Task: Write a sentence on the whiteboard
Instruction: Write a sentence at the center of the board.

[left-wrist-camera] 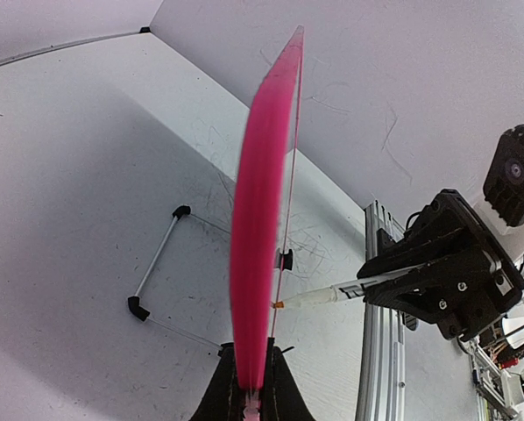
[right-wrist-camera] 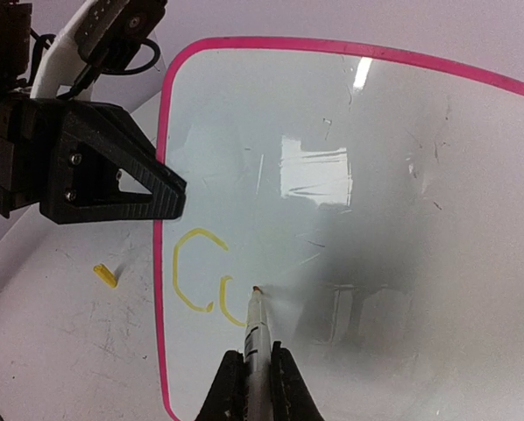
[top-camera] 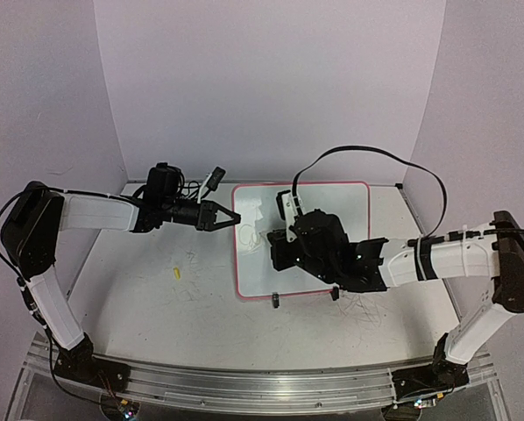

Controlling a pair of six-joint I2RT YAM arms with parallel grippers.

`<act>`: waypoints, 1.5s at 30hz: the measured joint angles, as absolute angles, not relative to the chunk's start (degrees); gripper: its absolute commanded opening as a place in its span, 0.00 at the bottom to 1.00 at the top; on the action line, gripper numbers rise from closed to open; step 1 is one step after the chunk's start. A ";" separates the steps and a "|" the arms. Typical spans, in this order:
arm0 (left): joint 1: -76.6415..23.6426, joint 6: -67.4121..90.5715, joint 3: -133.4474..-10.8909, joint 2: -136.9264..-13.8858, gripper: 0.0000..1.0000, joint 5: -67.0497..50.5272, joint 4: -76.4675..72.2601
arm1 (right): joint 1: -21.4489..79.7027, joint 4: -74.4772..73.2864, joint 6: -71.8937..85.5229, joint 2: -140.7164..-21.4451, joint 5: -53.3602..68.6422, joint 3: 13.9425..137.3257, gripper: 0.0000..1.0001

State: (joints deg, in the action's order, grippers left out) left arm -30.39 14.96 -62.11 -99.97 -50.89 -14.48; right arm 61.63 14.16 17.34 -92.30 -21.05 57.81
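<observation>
The whiteboard [top-camera: 332,210] stands tilted at the table's middle, glossy white with a pink rim. My left gripper [top-camera: 236,219] is shut on its left edge; in the left wrist view the pink rim [left-wrist-camera: 258,219] runs edge-on up from my jaws. My right gripper [right-wrist-camera: 260,373] is shut on a white marker [right-wrist-camera: 257,329] whose orange tip touches the board face [right-wrist-camera: 376,158]. The sentence [right-wrist-camera: 201,276] shows as a yellow "C" and part of a second letter near the left rim. The marker also shows in the left wrist view [left-wrist-camera: 332,295], tip at the board.
A small yellow piece [top-camera: 176,273] lies on the table left of the board, also in the right wrist view [right-wrist-camera: 105,276]. The board's wire stand with black feet [left-wrist-camera: 152,263] rests behind it. Two black clip feet [top-camera: 276,300] sit at the bottom edge. Purple walls enclose the table.
</observation>
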 measured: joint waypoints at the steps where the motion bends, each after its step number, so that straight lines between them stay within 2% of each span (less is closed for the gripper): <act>1: -30.39 14.96 -62.11 -99.94 0.00 -50.87 -14.48 | 61.63 14.17 17.23 -92.43 -21.08 58.00 0.00; 19: -30.40 14.94 -62.11 -99.89 0.00 -50.80 -14.44 | 61.65 14.91 16.72 -94.09 -18.77 59.74 0.00; 27: -30.61 14.94 -62.10 -99.59 0.00 -50.78 -14.44 | 59.30 16.96 17.26 -88.37 -16.67 53.66 0.00; 45: -30.61 14.92 -62.08 -99.48 0.00 -50.76 -14.41 | 58.43 18.02 17.23 -89.03 -15.05 53.69 0.00</act>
